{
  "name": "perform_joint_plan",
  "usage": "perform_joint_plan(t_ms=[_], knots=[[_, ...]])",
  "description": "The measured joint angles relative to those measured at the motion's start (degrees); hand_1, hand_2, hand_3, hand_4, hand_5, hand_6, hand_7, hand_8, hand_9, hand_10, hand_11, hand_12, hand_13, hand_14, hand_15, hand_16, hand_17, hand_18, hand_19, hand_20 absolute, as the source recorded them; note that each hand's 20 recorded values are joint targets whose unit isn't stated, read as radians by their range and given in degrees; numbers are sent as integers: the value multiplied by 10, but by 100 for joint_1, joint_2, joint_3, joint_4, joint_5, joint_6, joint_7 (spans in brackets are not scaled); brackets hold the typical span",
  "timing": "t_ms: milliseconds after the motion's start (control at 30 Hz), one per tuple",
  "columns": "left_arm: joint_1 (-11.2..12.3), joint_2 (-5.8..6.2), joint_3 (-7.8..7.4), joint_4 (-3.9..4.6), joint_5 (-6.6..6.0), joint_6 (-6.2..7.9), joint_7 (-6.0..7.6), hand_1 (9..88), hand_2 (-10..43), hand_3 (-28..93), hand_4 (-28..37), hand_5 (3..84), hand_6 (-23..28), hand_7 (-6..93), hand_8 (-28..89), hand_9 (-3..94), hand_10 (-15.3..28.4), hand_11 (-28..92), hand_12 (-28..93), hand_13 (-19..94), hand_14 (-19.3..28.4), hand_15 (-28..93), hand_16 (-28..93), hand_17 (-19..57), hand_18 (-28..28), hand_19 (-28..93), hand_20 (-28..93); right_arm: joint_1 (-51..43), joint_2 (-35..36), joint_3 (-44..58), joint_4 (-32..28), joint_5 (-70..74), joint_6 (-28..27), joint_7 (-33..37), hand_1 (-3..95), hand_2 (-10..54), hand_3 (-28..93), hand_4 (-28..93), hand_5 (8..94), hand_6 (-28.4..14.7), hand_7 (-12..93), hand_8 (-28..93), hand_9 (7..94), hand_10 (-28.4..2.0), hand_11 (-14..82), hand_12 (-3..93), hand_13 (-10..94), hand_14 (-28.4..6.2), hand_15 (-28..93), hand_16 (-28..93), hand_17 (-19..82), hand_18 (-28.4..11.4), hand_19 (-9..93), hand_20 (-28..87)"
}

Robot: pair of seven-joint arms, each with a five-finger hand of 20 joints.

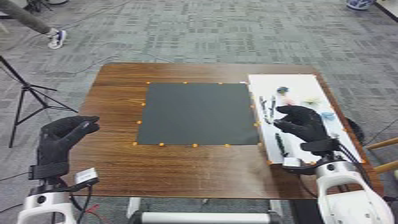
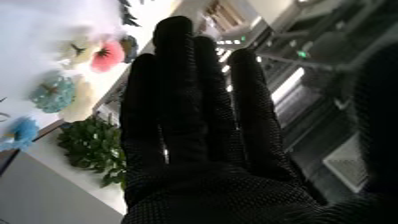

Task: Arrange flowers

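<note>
White right arm (image 1: pixel 345 182), nearest: reaches in from the bottom edge of the head view. Right hand (image 1: pixel 305 123), black glove: over the white mat (image 1: pixel 298 82), beside the blue flower (image 1: pixel 328 116); fingers apart from the thumb, clamped on nothing. Held so, presumably, to bring the stems within easy grasp.

Flowers, assorted: laid on the white mat at the right of the brown surface (image 1: pixel 115 104), including a pale flower (image 1: pixel 310 101) and a green sprig (image 1: pixel 281 145). Spread out, it seems, so that each may be picked singly by the nearer hand.

Dark mat (image 1: pixel 197 114), one: middle of the surface, orange marks (image 1: pixel 195 145) along its border; likely the set place for arranging.

Left hand (image 1: pixel 62 136), gloved: over the left part, fingers loosely bent, holding nothing; probably kept aside to leave the right hand room.

Right wrist view: same right hand, fingers straight, slightly apart, grasping nothing. Beyond them, a pink flower (image 2: pixel 108 56), a cream flower (image 2: pixel 82 101) and a blue-green flower (image 2: pixel 53 94), heads clustered. Stem contact: none.
</note>
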Motion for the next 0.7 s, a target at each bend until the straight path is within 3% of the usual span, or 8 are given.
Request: perform_joint_plan(t_ms=[100, 133, 200, 267, 333, 500, 700], knots=[[-29, 0, 15, 6, 7, -6, -3, 325, -55, 649, -189, 629, 11, 276, -90, 645, 133, 310, 192, 522, 177, 416, 32, 113, 146, 268, 312, 1, -36, 7, 26, 73, 218, -88, 189, -28, 656, -134, 482, -46, 138, -48, 572, -190, 120, 227, 486, -189, 249, 274, 205, -201, 403, 365], [-35, 0, 13, 6, 33, -8, -10, 325, -54, 648, -189, 629, 11, 276, -89, 645, 133, 310, 193, 522, 177, 416, 32, 113, 146, 269, 312, 3, -40, 11, 24, 196, 228, -81, 221, -64, 676, -139, 499, -43, 151, -52, 584, -186, 132, 228, 495, -185, 257, 280, 199, -203, 416, 372], [-25, 0, -15, 4, 111, -12, -28, 325, -55, 649, -188, 629, 11, 276, -89, 645, 133, 310, 192, 523, 176, 416, 32, 113, 146, 270, 312, 4, -33, 1, -12, 645, 222, 33, 271, -92, 683, -147, 513, -41, 159, -54, 609, -177, 152, 232, 563, -163, 325, 284, 228, -214, 529, 420], [17, -5, -61, -11, 144, -11, -30, 324, -55, 649, -188, 629, 11, 276, -89, 645, 134, 310, 192, 522, 177, 416, 32, 113, 146, 271, 313, -4, -15, -9, -79, 1052, 208, 323, 322, -95, 664, -151, 519, -44, 160, -49, 644, -173, 187, 244, 703, -120, 382, 287, 333, -218, 644, 466], [52, -16, -81, -18, 144, -8, -30, 324, -55, 650, -187, 629, 11, 275, -89, 645, 134, 310, 192, 521, 178, 416, 32, 112, 146, 273, 314, -46, 1, -7, -155, 1076, 208, 630, 353, -95, 640, -152, 529, -47, 173, -43, 668, -171, 214, 256, 775, -96, 435, 307, 401, -215, 730, 493], [68, -20, -105, -32, 158, -16, -56, 323, -57, 651, -187, 628, 12, 275, -89, 645, 134, 309, 192, 524, 179, 417, 32, 113, 148, 285, 319, -299, 7, -28, -218, -742, 296, 829, 371, -95, 639, -176, 545, -46, 203, -41, 682, -152, 262, 284, 802, -80, 530, 324, 515, -169, 897, 475], [123, -24, -177, -87, 164, -17, -107, 324, -58, 652, -187, 628, 11, 274, -89, 644, 134, 309, 192, 523, 179, 419, 33, 114, 148, 289, 322, -433, 360, -309, -104, -2335, 485, 1058, 373, -95, 638, -178, 555, -45, 229, -38, 693, -144, 297, 297, 826, -65, 551, 328, 554, -151, 927, 457]])
